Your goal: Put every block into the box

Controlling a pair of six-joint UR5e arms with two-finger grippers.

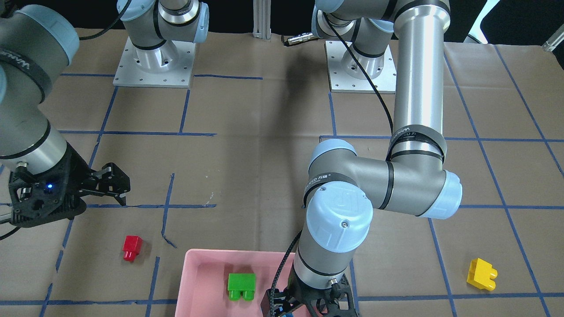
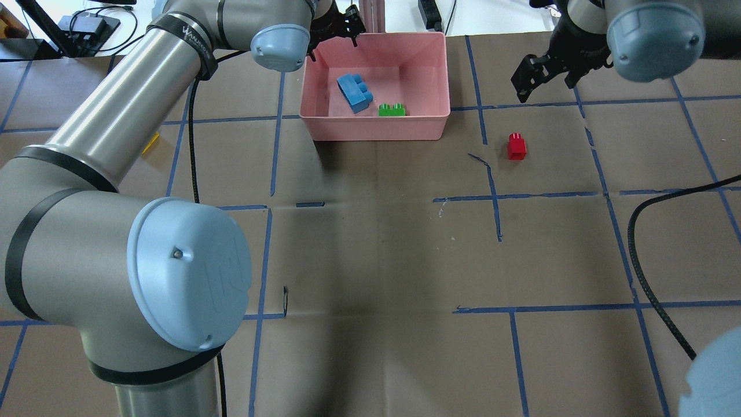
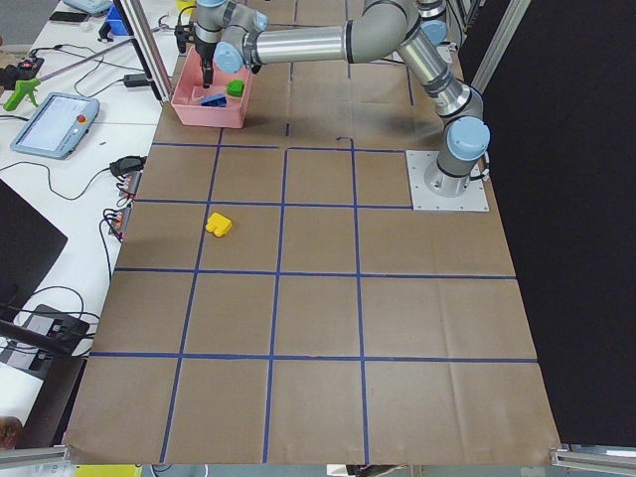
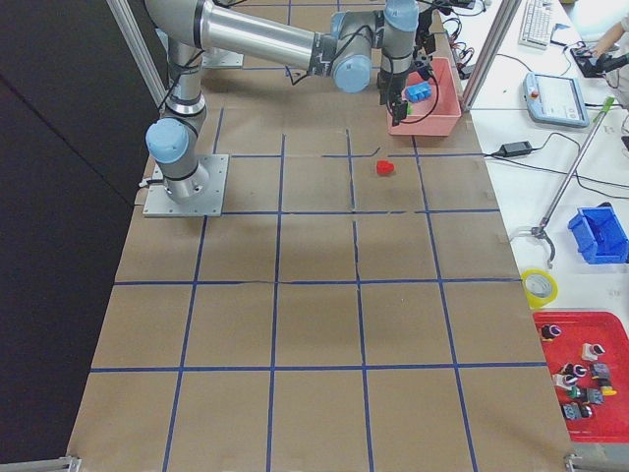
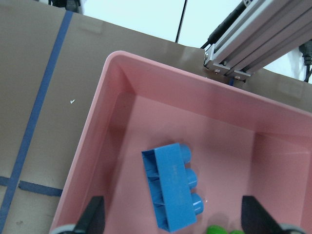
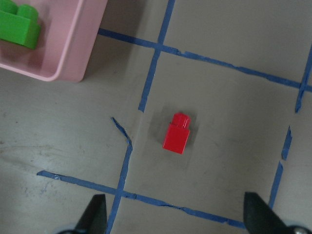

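Note:
The pink box [image 2: 376, 130] stands at the table's far side. The blue block [image 2: 354, 92] and the green block [image 2: 392, 109] lie inside it. My left gripper [image 5: 175, 210] is open and empty, hovering over the box's far left corner [image 2: 336, 32], with the blue block [image 5: 173, 190] just below it. The red block [image 2: 516, 146] lies on the table to the right of the box. My right gripper [image 2: 547, 87] is open and empty above the table, and the red block [image 6: 176, 134] shows under it. The yellow block [image 1: 481, 274] lies on the table left of the box, mostly hidden by my left arm in the overhead view.
Brown paper with a blue tape grid covers the table [image 2: 376, 260]. An aluminium post [image 5: 253, 39] stands just behind the box. A black cable [image 2: 654, 231] hangs from my right arm. The two arm bases [image 1: 154, 61] are on my side of the table.

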